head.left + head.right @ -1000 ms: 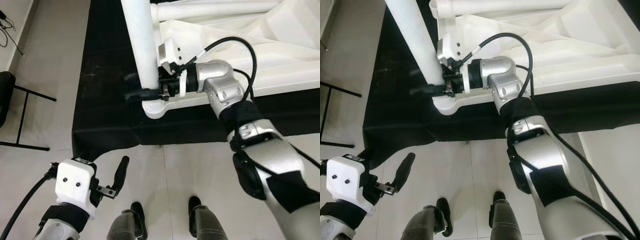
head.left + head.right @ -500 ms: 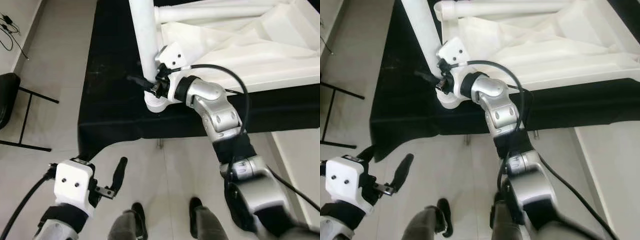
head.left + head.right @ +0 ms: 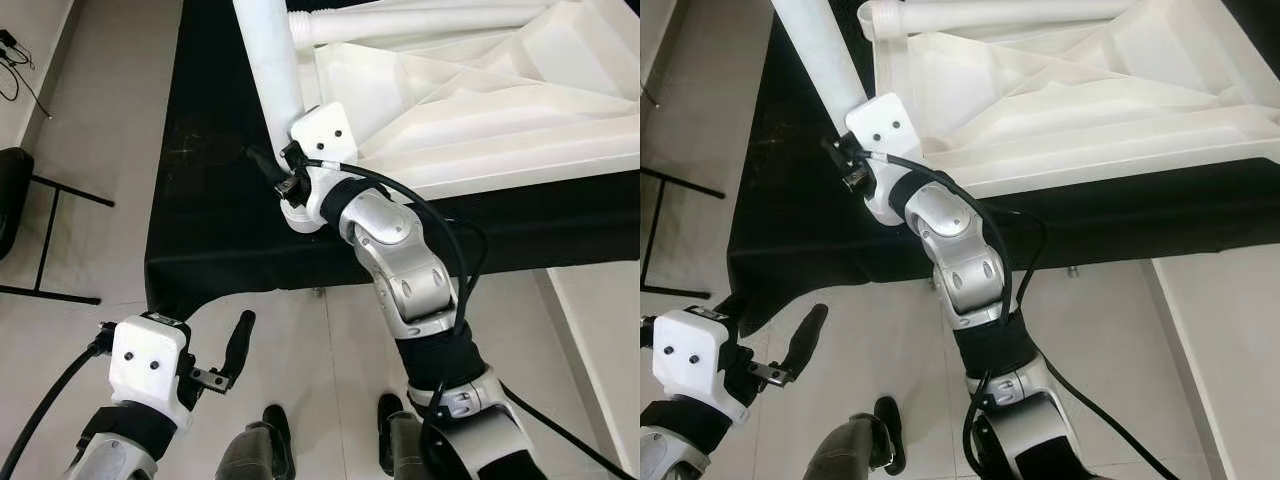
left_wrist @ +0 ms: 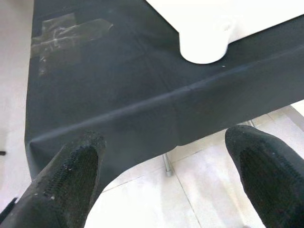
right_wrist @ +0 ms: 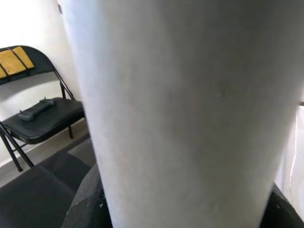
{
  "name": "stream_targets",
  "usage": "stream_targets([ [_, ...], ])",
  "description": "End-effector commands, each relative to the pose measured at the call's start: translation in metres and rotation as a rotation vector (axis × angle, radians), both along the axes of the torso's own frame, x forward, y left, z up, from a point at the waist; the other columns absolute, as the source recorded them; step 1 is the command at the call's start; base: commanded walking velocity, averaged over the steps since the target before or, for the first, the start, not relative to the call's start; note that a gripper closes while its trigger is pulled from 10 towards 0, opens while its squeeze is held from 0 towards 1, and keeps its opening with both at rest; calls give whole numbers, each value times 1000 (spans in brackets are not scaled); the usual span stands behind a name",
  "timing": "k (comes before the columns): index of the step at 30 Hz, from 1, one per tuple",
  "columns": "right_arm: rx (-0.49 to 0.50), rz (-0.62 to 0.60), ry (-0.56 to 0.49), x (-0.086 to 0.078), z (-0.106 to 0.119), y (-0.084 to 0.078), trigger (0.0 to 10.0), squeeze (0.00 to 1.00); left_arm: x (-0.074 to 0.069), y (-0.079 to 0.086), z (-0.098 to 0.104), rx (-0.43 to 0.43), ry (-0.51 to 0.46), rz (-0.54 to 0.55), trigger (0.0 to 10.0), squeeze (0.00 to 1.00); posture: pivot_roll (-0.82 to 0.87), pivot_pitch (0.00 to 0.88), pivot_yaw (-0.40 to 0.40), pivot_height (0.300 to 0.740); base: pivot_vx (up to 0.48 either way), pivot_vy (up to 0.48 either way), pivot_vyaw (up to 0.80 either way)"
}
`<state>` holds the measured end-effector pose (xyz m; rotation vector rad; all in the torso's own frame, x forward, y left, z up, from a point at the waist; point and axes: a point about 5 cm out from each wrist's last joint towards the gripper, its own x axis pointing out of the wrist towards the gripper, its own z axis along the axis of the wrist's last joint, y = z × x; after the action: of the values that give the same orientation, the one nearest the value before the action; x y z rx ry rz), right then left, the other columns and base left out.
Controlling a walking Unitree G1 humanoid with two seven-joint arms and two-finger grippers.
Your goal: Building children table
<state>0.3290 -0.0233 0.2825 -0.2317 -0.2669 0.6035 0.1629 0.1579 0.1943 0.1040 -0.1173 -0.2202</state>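
The white children's table (image 3: 480,100) lies upside down on a black-covered bench (image 3: 210,150). A white table leg (image 3: 268,70) stands up from its near corner socket (image 4: 204,42). My right gripper (image 3: 275,175) is shut on this leg just above the socket, the forearm reaching up from below. In the right wrist view the leg (image 5: 180,104) sits between the black fingers (image 5: 85,209). My left gripper (image 4: 164,138) hangs open over the tiled floor in front of the bench, holding nothing.
A second white leg (image 3: 420,20) lies along the far side of the upturned table. A black folding chair (image 3: 30,220) stands on the left, with cables (image 3: 15,60) on the floor beyond it. The bench's front edge (image 4: 142,102) is close before me.
My right arm has swung round from the right side to below the leg, and its wrist has turned about the leg while keeping hold. The left arm has stayed put.
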Motion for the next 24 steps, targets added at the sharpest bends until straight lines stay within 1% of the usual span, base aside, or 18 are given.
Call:
stream_targets([
  [1, -42, -112, 257, 11, -49, -14, 10000, 0, -1, 5, -5, 3, 24, 23, 10000, 0, 88, 443, 97, 740, 0, 0, 0],
  [3, -42, -112, 257, 11, -49, -14, 10000, 0, -1, 5, -5, 3, 24, 23, 10000, 0, 88, 443, 97, 740, 0, 0, 0],
  [4, 1, -58, 252, 9, -44, -12, 10000, 1000, 0, 5, -5, 4, 23, 22, 10000, 0, 87, 443, 95, 740, 0, 0, 0],
  [6, 1, -58, 252, 9, -44, -12, 10000, 1000, 0, 5, -5, 4, 23, 22, 10000, 0, 87, 443, 95, 740, 0, 0, 0],
  [7, 27, -24, 251, 9, -42, -12, 10000, 1000, 0, 5, -5, 4, 23, 22, 10000, 0, 87, 444, 95, 740, 0, 0, 0],
  [8, 27, -24, 251, 9, -42, -12, 10000, 1000, 0, 5, -5, 4, 23, 22, 10000, 0, 87, 444, 95, 740, 0, 0, 0],
  [9, 51, 42, 230, 8, -35, -10, 10000, 1000, 0, 5, -5, 4, 22, 22, 10000, 0, 89, 445, 94, 740, 0, 0, 0],
  [10, 51, 42, 230, 8, -35, -10, 10000, 1000, 0, 5, -5, 4, 22, 22, 10000, 0, 89, 445, 94, 740, 0, 0, 0],
  [12, 81, 154, 189, 10, -21, -10, 10000, 1000, 0, 5, -5, 6, 20, 23, 10000, 0, 90, 445, 91, 740, 0, 0, 0],
  [13, 87, 228, 167, 10, -12, -12, 10000, 698, 0, 5, -5, 6, 20, 24, 10000, 0, 90, 446, 90, 740, 0, 0, 0],
  [14, 87, 228, 167, 10, -12, -12, 10000, 698, 0, 5, -5, 6, 20, 24, 10000, 0, 90, 446, 90, 740, 0, 0, 0],
  [15, 89, 271, 154, 10, -6, -13, 10000, 698, 0, 5, -5, 6, 19, 24, 10000, 0, 90, 446, 90, 740, 0, 0, 0],
  [16, 78, 286, 137, 13, -1, -15, 10000, 51, 0, 5, -5, 6, 19, 25, 10000, 0, 86, 446, 90, 740, 0, 0, 0],
  [17, 62, 321, 121, 14, 4, -17, 10000, 0, 0, 5, -5, 6, 19, 25, 10000, 0, 87, 445, 90, 740, 0, 0, 0],
  [18, 45, 361, 109, 16, 9, -18, 10000, 0, 0, 4, -5, 7, 18, 25, 10000, 0, 88, 445, 89, 740, 0, 0, 0],
  [19, 45, 361, 109, 16, 9, -18, 10000, 0, 0, 4, -5, 7, 18, 25, 10000, 0, 88, 445, 89, 740, 0, 0, 0],
  [22, -23, 518, 78, 15, 20, -21, 10000, 0, 1, 4, -5, 7, 18, 24, 10000, 0, 89, 447, 88, 740, 0, 0, 0],
  [24, -40, 547, 72, 15, 21, -22, 10000, 0, 1, 4, -5, 7, 18, 24, 10000, 0, 89, 447, 88, 740, 0, 0, 0],
])
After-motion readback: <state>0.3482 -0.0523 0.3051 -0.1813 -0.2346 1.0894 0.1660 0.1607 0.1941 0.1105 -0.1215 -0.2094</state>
